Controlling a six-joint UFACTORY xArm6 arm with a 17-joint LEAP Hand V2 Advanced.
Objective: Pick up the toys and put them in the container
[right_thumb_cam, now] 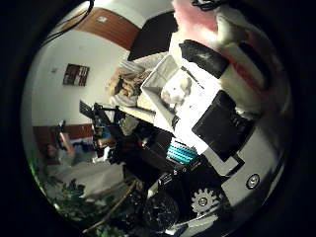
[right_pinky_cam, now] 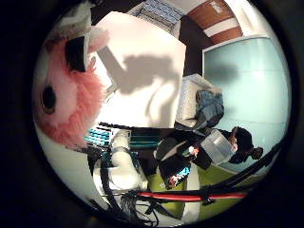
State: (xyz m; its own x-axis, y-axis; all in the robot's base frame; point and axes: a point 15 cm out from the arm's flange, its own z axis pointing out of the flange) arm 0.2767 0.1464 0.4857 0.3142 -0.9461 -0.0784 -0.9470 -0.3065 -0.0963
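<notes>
A pink fluffy toy point(right_pinky_cam: 71, 102) with a dark eye sits close against the palm, and the robot hand point(right_thumb_cam: 224, 74) has its black-tipped fingers point(right_thumb_cam: 205, 57) curled round it, gripping it above the white surface point(right_pinky_cam: 142, 71). Farther off on that surface stands a white container point(right_thumb_cam: 158, 89) with a pale plush toy point(right_thumb_cam: 176, 91) lying inside it. Beside the container, a brownish heap point(right_thumb_cam: 126, 84) rests near its far wall.
</notes>
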